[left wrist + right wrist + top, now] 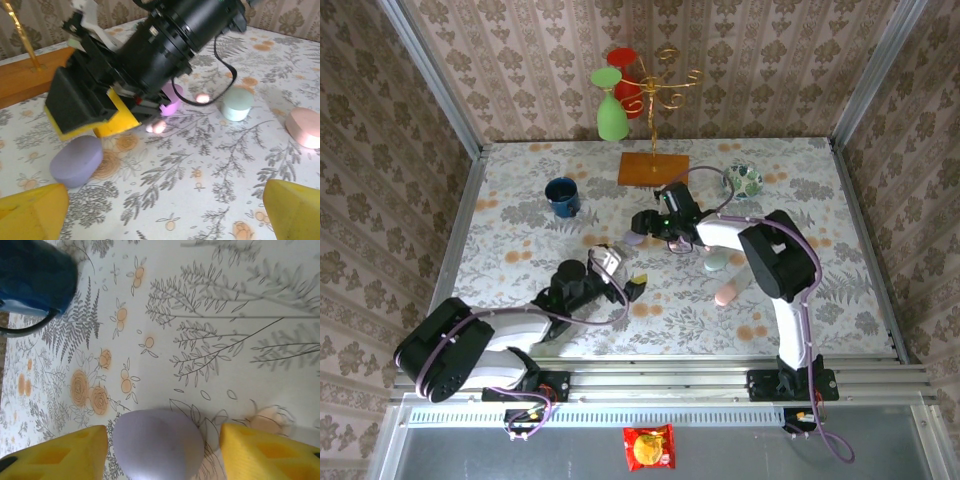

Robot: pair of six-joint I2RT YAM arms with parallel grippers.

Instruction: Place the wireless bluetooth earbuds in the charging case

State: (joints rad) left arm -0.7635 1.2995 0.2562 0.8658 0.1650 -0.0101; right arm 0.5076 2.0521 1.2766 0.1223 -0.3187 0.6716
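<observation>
A closed lilac egg-shaped case [159, 442] lies on the floral tablecloth between the yellow fingers [60, 452] of my right gripper [162, 450]. The jaws stand open, with a small gap on each side of the case. In the left wrist view the same lilac case [76, 161] lies under the right gripper [95, 117]. Two tiny pink earbuds [159, 126] [202, 98] lie loose beside an upright lilac piece [172, 100]. My left gripper [162, 210] is open over bare cloth, and sits just below-left of the right gripper [642, 232] in the top view.
A mint case [716, 262] and a pink case [726, 294] lie right of the grippers. Further back are a blue mug [562, 196], a patterned bowl [744, 180] and a wooden-based gold stand [653, 168] with glasses.
</observation>
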